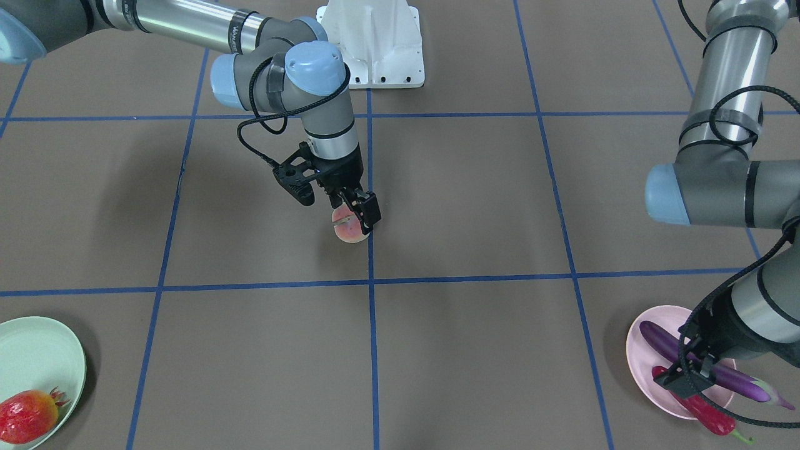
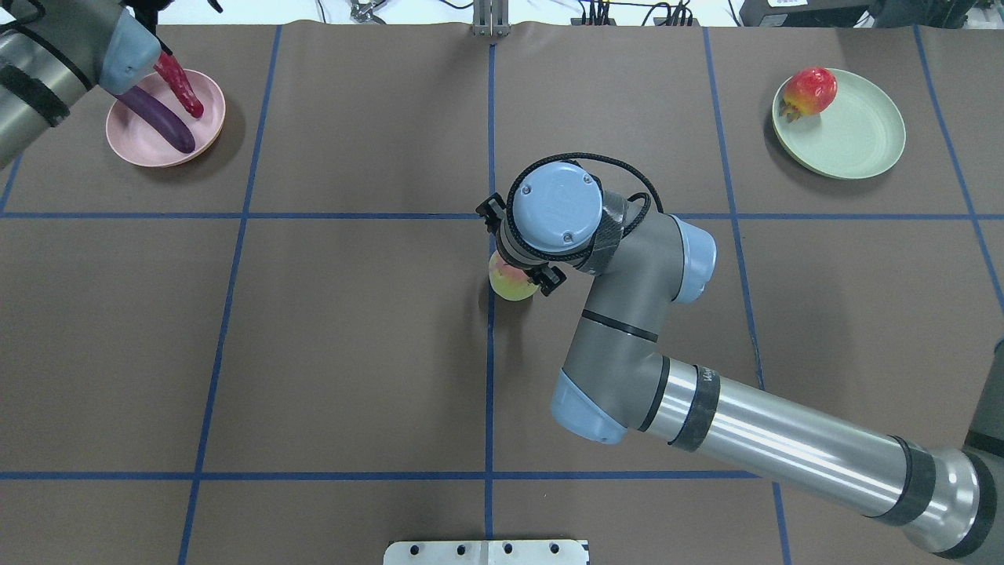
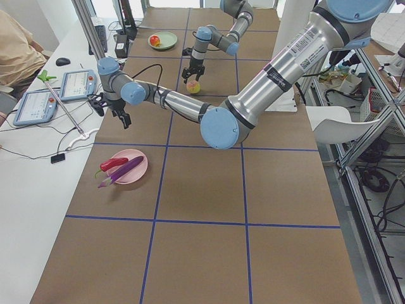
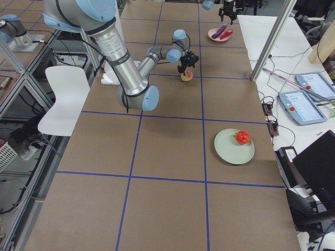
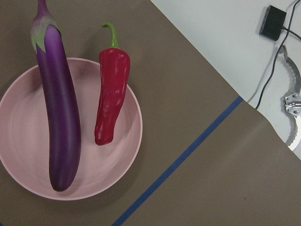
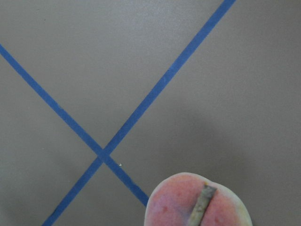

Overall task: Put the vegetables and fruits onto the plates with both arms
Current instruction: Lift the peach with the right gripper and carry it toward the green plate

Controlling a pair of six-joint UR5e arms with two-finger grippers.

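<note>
Standing around: a white base (image 1: pixel 375 44) sits at the robot's edge of the brown table (image 2: pixel 353 353). A white side desk with two tablets (image 3: pixel 79 84) runs along the far edge. A white chair (image 3: pixel 335 123) stands on the robot's side.
Right gripper (image 1: pixel 356 215): it points down at the middle of the table. Its two fingers are open just above the peach (image 1: pixel 349 232).
Peach: it sits below those fingers, just beside a cross of blue tape lines (image 6: pixel 101 153). I cannot tell if it touches the table.
Left gripper (image 3: pixel 124 120): it hangs in the air by the pink plate (image 5: pixel 28 179). Its fingers are wide open.
Pink plate: it is near the far corner on the robot's left. It holds the purple eggplant (image 5: pixel 63 127) and the red chili (image 5: pixel 112 94) side by side, with a small gap between them. The eggplant's green cap and the chili's stem stick out over the rim.
Green plate (image 2: pixel 855 133): it is near the far corner on the robot's right. The pomegranate (image 2: pixel 808 88) sits in it, close to the rim.
Open room: brown table crossed by tape lines lies between the peach and the green plate.
Edges: both plates sit close to the far edge, with the side desk just past it.
</note>
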